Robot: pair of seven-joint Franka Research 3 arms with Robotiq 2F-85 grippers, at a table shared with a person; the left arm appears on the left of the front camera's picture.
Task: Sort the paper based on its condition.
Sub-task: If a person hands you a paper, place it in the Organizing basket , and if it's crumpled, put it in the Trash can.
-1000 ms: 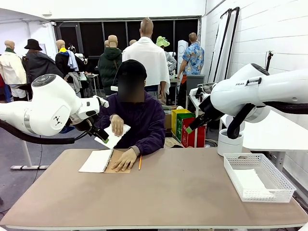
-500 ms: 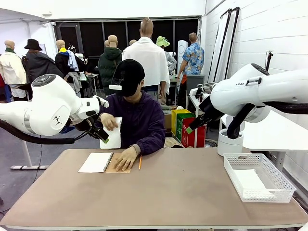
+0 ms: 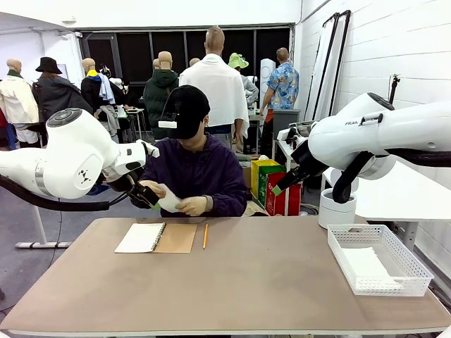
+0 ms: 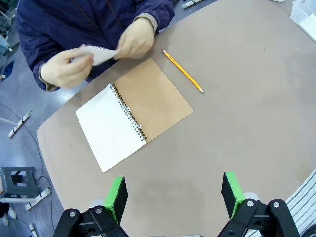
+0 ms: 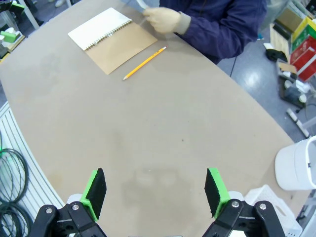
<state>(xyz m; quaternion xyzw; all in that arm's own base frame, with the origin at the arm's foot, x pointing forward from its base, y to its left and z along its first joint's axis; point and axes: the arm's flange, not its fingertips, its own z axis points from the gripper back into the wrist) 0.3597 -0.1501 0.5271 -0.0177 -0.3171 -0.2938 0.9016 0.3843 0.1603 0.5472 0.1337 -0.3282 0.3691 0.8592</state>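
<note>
The person across the table holds one white sheet of paper in both hands above the far edge; in the left wrist view the paper looks bent between the hands. More paper lies flat in the white mesh tray at the right. My left gripper hangs open high over the table, near the open notepad. My right gripper is open too, high above the bare middle of the table. In the front view both arms are raised, the left gripper close to the person's hands and the right gripper farther right.
A spiral notepad with a brown card cover lies open at the far left of the table, a yellow pencil beside it. A white bucket stands on the table behind the tray.
The person lifted the sheet off the notepad, took the other hand from the cover and now holds the sheet in both hands, lower down. Neither arm has moved.
</note>
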